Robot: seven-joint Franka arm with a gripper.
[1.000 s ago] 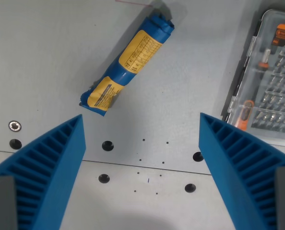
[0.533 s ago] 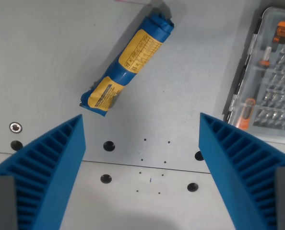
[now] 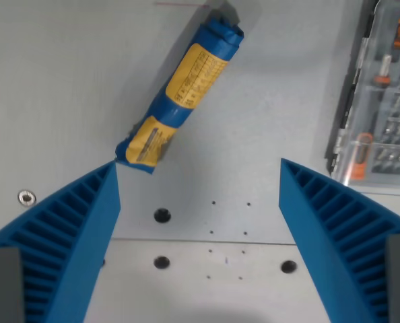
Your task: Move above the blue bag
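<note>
The blue bag (image 3: 181,94), a rolled blue packet with yellow labels, lies slanted on the grey table in the upper middle of the wrist view. Its lower end sits just above the tip of my left finger. My gripper (image 3: 198,171) hangs open below it, with nothing between the two ribbed blue fingers (image 3: 65,235). The bag lies mostly ahead of the gap between the fingers, toward the wrist view's left.
A clear plastic case of screwdriver bits (image 3: 382,101) with orange parts lies at the wrist view's right edge. The grey table (image 3: 65,81) has a seam, several bolt holes (image 3: 161,215) and a screw (image 3: 26,197) near the fingers.
The whole scene has shifted down and slightly right, so the camera has moved toward the bag. The bag's lower end now sits near my left fingertip. The gripper stays open.
</note>
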